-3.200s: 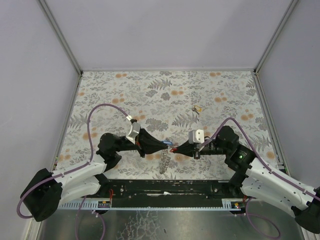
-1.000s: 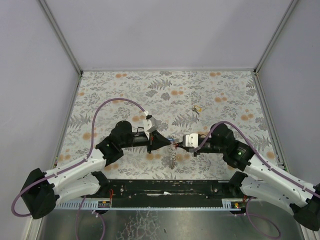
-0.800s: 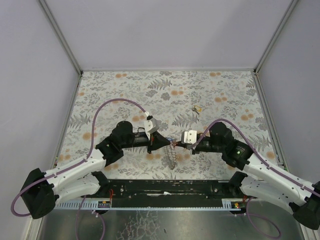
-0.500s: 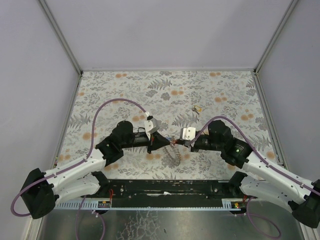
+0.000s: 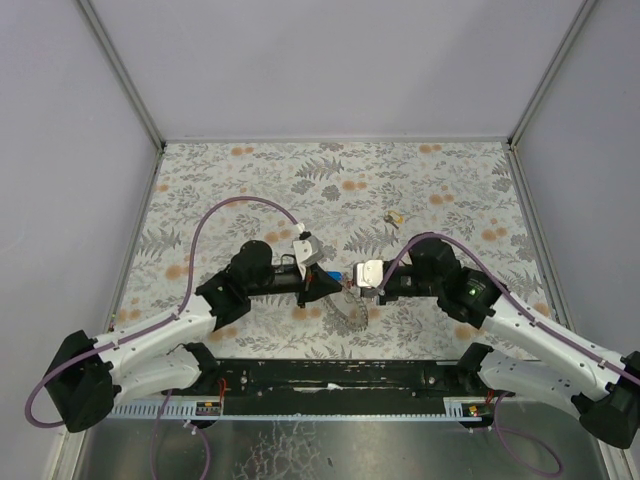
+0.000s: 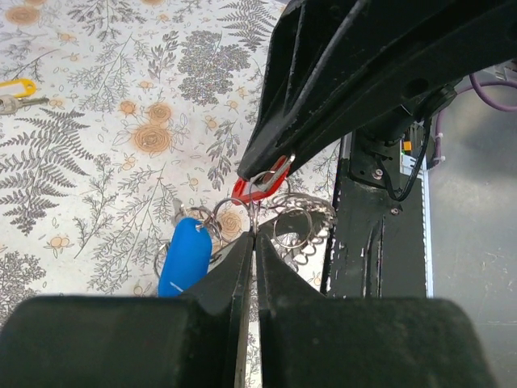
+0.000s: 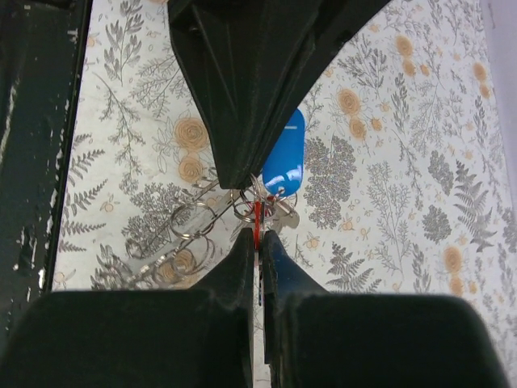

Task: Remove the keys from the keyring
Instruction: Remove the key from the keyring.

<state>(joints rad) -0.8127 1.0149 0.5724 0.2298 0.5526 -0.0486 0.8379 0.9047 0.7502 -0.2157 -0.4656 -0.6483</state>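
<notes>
Hanging between the two hands, which are meeting tip to tip, the keyring is showing as a cluster of linked grey wire loops. It is sitting over the near-centre of the table, just ahead of the arms' bases; whether its lowest loops are touching the floral surface cannot be told. The blue-tagged key is dangling from the loops just beside the left hand's fingers. The red-tagged key is sitting at the top of the cluster. The left hand is holding its fingers pressed together on a thin loop of the keyring. The right hand is pinching the red-tagged key, its fingers drawn tight on the red piece. The yellow-tagged key is lying alone on the table, well apart from the cluster, farther from the arms and to the right.
</notes>
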